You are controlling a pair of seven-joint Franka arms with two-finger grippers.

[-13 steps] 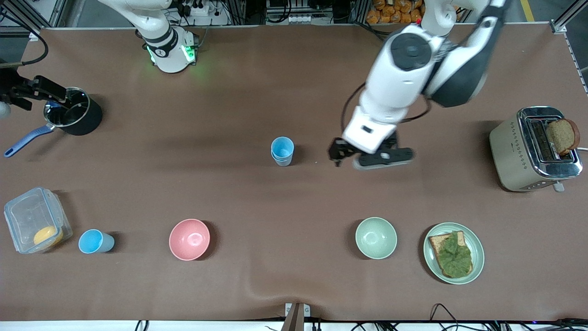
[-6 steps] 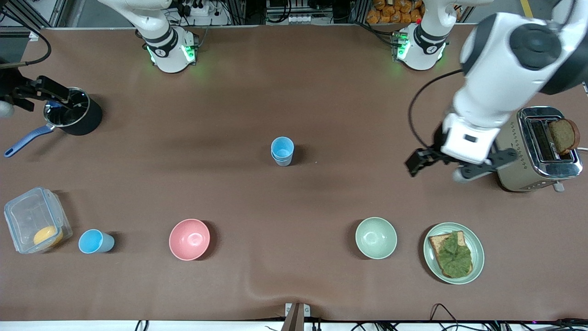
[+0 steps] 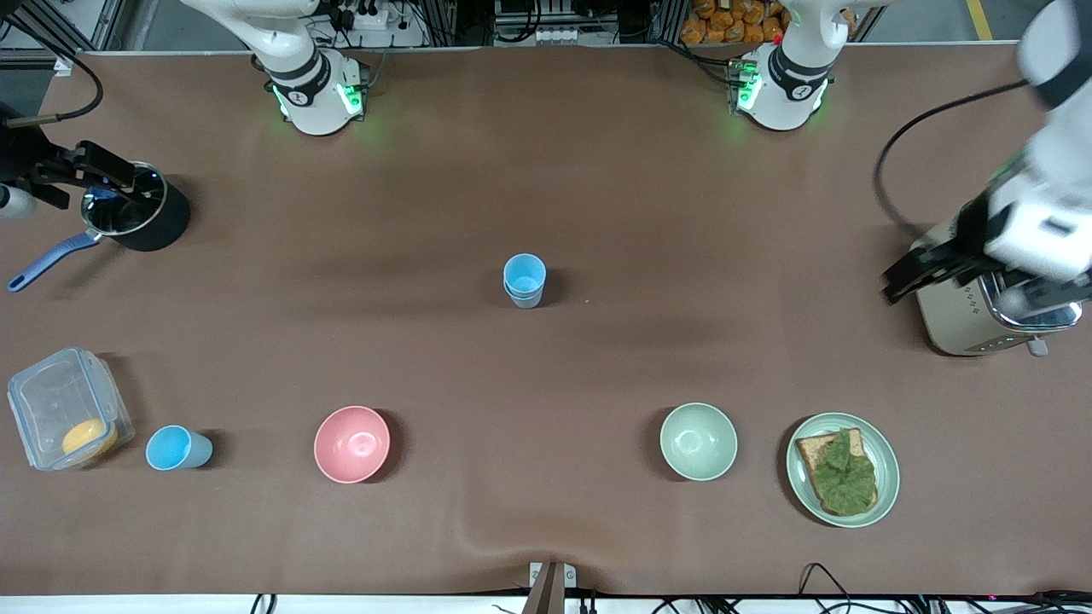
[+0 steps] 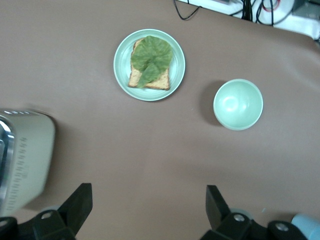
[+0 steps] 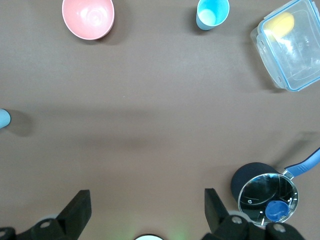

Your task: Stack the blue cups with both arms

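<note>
Two blue cups (image 3: 524, 280) stand stacked one in the other at the middle of the table; their edge also shows in the right wrist view (image 5: 2, 118). A third blue cup (image 3: 177, 448) stands alone toward the right arm's end, beside a clear container; it also shows in the right wrist view (image 5: 212, 13). My left gripper (image 3: 947, 277) is open and empty, up over the toaster's edge, with bare table between its fingers in the left wrist view (image 4: 147, 210). My right gripper (image 3: 72, 175) is open and empty, up over the black pot, and shows in the right wrist view (image 5: 146, 210).
A toaster (image 3: 947, 328) stands at the left arm's end. A plate with lettuce toast (image 3: 843, 469) and a green bowl (image 3: 698, 441) lie nearer the camera. A pink bowl (image 3: 351, 443), a clear container (image 3: 64, 408) and a black pot (image 3: 141, 217) lie toward the right arm's end.
My left arm has swung away from beside the stacked cups toward the left arm's end, and its gripper is now over the toaster. The right arm has hardly moved.
</note>
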